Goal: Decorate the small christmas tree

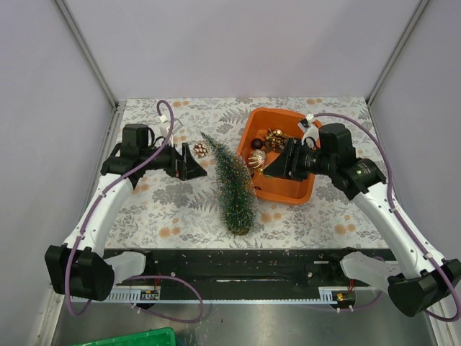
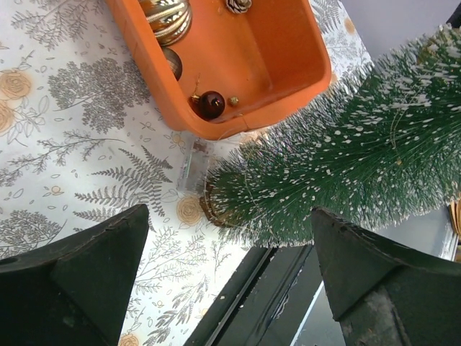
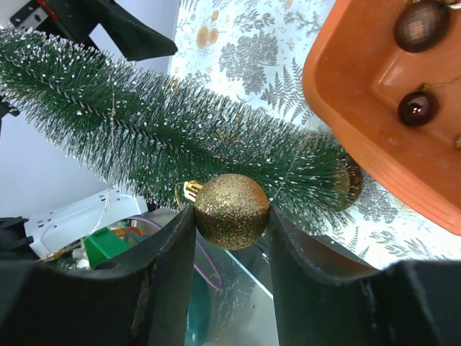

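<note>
The small christmas tree (image 1: pixel 230 184) stands upright on the patterned table, tip up, brown base near the front edge. It also shows in the left wrist view (image 2: pixel 346 158) and the right wrist view (image 3: pixel 158 130). My right gripper (image 3: pixel 232 216) is shut on a gold glitter ball (image 3: pixel 232 210) with a gold cap, held just beside the tree's middle part. In the top view the right gripper (image 1: pixel 269 170) is over the tray's left edge. My left gripper (image 1: pixel 196 163) is open and empty left of the tree; it also shows in its wrist view (image 2: pixel 230 288).
An orange tray (image 1: pixel 287 194) right of the tree holds several ornaments, among them a dark red ball (image 2: pixel 211 104) and a gold striped ball (image 2: pixel 169 18). A small brown pinecone ornament (image 1: pixel 200 150) lies beyond the tree. The black base rail (image 1: pixel 245 263) runs along the front edge.
</note>
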